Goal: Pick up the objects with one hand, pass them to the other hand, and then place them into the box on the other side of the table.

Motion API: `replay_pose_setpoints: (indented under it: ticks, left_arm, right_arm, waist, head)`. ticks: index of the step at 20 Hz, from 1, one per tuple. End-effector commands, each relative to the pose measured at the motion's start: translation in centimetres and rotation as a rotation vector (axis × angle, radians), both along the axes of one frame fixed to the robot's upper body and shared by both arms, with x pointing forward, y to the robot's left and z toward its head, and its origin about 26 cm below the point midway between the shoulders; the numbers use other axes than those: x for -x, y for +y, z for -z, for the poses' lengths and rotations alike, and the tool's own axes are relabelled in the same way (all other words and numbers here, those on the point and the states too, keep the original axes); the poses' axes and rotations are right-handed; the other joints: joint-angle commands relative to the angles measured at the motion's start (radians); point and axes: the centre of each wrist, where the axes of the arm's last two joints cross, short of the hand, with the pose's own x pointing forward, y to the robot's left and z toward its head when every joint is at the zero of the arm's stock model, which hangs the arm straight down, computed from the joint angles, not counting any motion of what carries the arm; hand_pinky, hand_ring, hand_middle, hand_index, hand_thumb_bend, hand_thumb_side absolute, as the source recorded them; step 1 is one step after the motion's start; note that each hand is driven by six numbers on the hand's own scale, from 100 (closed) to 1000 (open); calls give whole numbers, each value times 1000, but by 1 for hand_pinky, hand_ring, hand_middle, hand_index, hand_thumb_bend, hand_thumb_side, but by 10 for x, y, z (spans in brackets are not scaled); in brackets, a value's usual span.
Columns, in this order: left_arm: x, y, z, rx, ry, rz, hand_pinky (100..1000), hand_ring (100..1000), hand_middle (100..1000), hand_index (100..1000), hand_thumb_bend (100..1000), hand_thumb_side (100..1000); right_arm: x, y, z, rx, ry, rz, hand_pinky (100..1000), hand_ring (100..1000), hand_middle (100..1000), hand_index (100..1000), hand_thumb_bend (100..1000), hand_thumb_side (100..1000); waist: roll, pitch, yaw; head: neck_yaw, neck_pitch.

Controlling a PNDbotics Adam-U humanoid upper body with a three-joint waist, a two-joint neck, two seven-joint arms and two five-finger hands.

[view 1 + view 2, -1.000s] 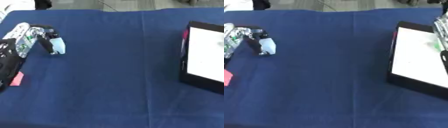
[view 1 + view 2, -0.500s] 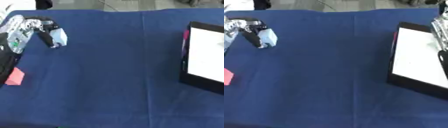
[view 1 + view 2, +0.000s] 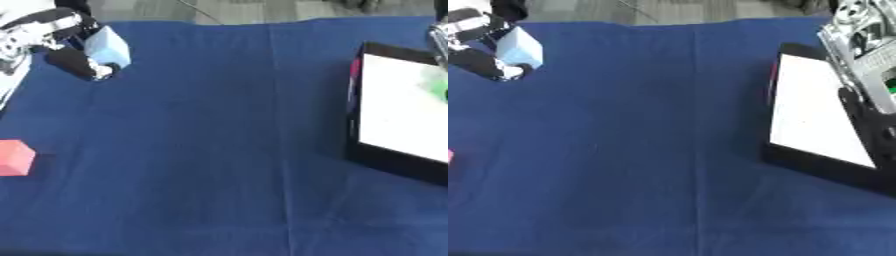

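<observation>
Light blue block, at ten o'clock above the blue table, pinched in the left hand's curled fingers. Box at three o'clock; red block at nine. Right hand's finger state cannot be told.

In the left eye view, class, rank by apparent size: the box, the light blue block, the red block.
1. Box, by far the largest.
2-3. Light blue block and red block: they look alike; the blue one is held raised in the left hand, so no ranking.
</observation>
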Motion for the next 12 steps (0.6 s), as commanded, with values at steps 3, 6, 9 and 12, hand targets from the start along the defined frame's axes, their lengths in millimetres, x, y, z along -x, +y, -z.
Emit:
replay_pose_setpoints:
  ticks: [3,6,9,12]
  left_arm:
    - [21,-15,-14,56,-102,53,763,720,610,557,100,248]
    - [30,-29,-10,88,-134,98,758,712,604,557,100,258]
    - [37,-40,-6,115,-180,126,754,698,596,556,100,268]
    - [44,-51,-1,134,-231,147,751,687,589,552,100,270]
  right_arm:
    - [22,33,-18,123,18,-44,721,852,805,864,100,462]
    - [26,58,-18,202,40,-118,729,854,809,866,100,440]
    - [29,83,-17,275,61,-186,735,854,810,868,100,431]
    - [33,103,-16,326,72,-237,735,853,809,867,100,430]
  waist:
    - [-4,-35,2]
    - [-6,-37,4]
    - [-7,-39,7]
    - [-8,-40,9]
  head:
    - [-35,-16]
    - [-48,-16]
    - [-59,-15]
    - [-66,-15]
